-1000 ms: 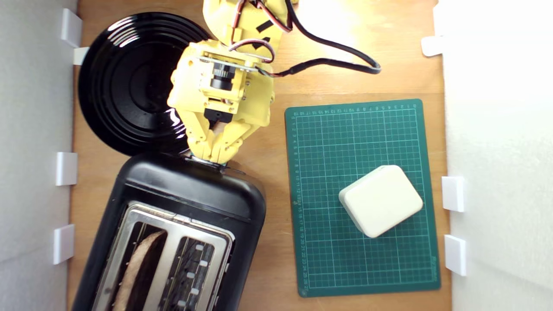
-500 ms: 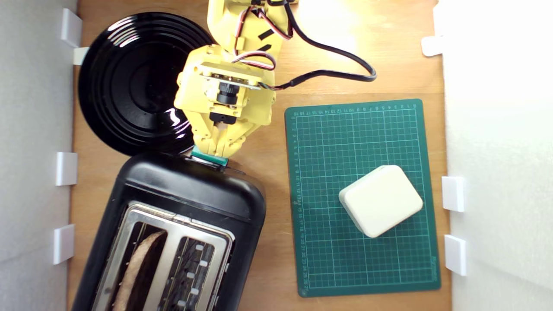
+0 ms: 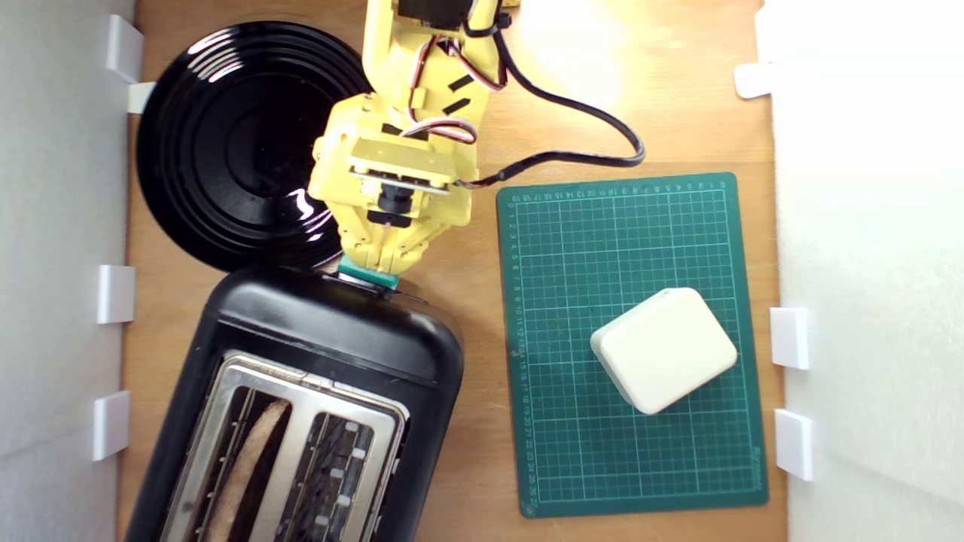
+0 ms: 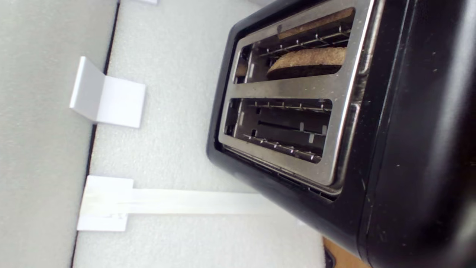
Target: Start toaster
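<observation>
Desk [image 3: 467, 482]: you have a wooden top walled in by white foam boards on the exterior view's left and right.
Toaster [image 3: 324, 324]: you will find it at the exterior view's lower left, set at an angle and running off the bottom edge; black body, silver top plate.
Plate [image 3: 226, 143]: a glossy black round one sits at the exterior view's upper left, its rim just beside the toaster's near end.
Cutting mat [image 3: 633, 226]: green and gridded, on the exterior view's right, apart from the toaster.
White box [image 3: 663, 350]: a rounded cream block lying tilted on the mat.
Bread [image 4: 308, 59]: you can see one brown slice low in one slot; the other slot holds only wire guides.
Fingers [image 3: 374, 260]: your yellow tips are drawn nearly together directly above the lever; you cannot tell whether they grip it.
Lever tab [image 3: 367, 274]: teal, poking out at the toaster's end nearest the plate.
</observation>
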{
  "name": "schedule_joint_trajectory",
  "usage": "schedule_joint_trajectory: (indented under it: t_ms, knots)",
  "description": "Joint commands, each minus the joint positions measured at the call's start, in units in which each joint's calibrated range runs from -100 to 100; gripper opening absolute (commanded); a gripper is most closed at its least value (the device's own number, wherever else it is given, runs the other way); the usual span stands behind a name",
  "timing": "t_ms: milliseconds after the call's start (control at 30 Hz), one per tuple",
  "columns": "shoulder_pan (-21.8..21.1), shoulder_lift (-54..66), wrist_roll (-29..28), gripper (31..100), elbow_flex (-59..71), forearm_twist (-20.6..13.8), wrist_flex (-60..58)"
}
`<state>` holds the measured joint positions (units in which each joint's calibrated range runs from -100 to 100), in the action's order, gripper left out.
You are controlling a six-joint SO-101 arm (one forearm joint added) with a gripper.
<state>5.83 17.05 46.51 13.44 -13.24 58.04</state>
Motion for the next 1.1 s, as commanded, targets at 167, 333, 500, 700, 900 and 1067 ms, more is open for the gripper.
schedule_joint_trajectory:
  t_ms: [167, 333, 500, 700, 900, 1067]
  knots:
    - [3.46, -4.06, -0.3, 31.5, -0.85, 0.39, -0.87]
    - [5.2, -6.39, -0.35, 31.5, -0.94, 2.36, -1.64]
    - [5.28, -8.81, -0.35, 31.5, -0.85, 2.45, -3.52]
    - [5.28, -11.55, -0.56, 31.5, -0.94, 2.45, -6.44]
    - [5.52, -13.97, -0.98, 31.5, -0.76, 1.89, -8.92]
    - [6.0, -15.38, -0.98, 31.5, -0.58, 2.17, -10.46]
